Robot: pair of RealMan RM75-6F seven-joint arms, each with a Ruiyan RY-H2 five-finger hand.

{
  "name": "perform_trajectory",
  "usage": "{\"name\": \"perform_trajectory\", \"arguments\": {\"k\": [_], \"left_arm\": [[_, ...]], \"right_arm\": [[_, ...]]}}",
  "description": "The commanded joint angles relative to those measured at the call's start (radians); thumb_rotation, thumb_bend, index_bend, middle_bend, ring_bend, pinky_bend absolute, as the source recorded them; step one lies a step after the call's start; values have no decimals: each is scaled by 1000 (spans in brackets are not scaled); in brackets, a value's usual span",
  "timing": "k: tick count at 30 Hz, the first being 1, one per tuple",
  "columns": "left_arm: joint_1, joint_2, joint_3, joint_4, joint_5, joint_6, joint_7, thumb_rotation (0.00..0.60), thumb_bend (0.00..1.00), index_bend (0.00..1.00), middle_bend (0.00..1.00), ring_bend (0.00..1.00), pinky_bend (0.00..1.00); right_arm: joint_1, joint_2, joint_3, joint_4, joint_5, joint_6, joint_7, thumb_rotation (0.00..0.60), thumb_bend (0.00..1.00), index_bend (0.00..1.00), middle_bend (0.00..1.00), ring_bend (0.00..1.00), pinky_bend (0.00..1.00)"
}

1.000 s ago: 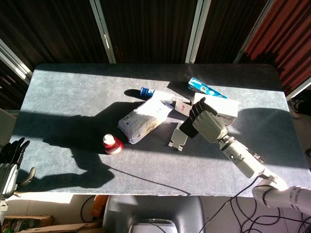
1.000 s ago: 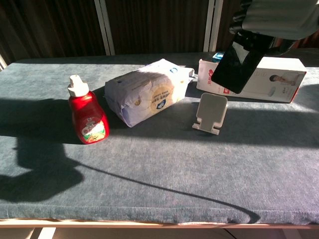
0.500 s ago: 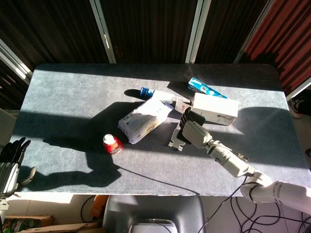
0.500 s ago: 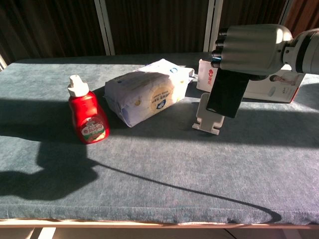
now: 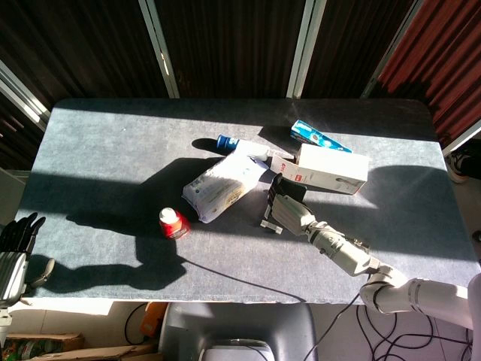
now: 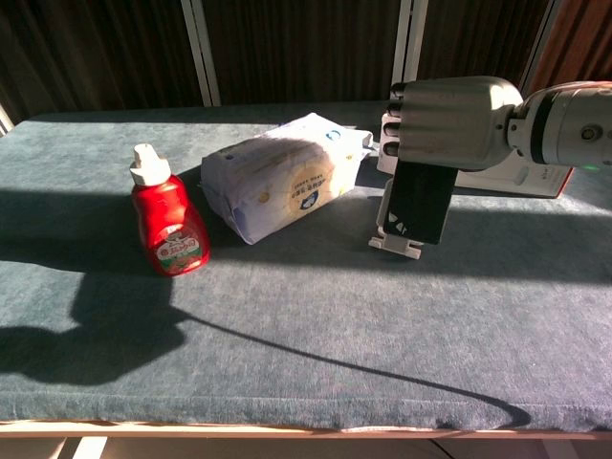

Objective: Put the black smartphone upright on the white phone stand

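Black smartphone (image 6: 418, 206) gripped from above by right hand (image 6: 449, 124), upright against white phone stand (image 6: 395, 245).

Fingers curled over the phone's top edge, lower edge at the stand's lip (full seating hard to judge). Near the middle of the grey table (image 6: 287, 325), just right of a white packet (image 6: 282, 177), with a red bottle (image 6: 169, 225) farther left and a white box (image 5: 334, 169) behind. Left hand (image 5: 15, 252) off the table's near left corner, holding nothing, fingers apart.
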Motion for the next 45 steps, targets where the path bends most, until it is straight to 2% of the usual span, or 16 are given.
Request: {"name": "perform_trajectory", "arguments": {"k": [1, 31, 43, 45], "left_arm": [[1, 7, 2, 1, 6, 2, -15, 600, 376, 0, 0, 0, 0], [17, 16, -9, -21, -23, 10, -4, 600, 376, 0, 0, 0, 0], [27, 8, -8, -27, -8, 36, 28, 600, 376, 0, 0, 0, 0], [29, 9, -5, -27, -1, 41, 26, 600, 376, 0, 0, 0, 0]], "right_arm": [[7, -11, -5, 2, 8, -1, -12, 600, 361, 952, 646, 456, 376], [56, -68, -47, 9, 130, 30, -111, 600, 335, 917, 646, 468, 351], [63, -78, -65, -5, 224, 59, -167, 600, 301, 599, 645, 445, 339], [67, -83, -70, -3, 239, 66, -183, 600, 300, 573, 643, 442, 336]]}}
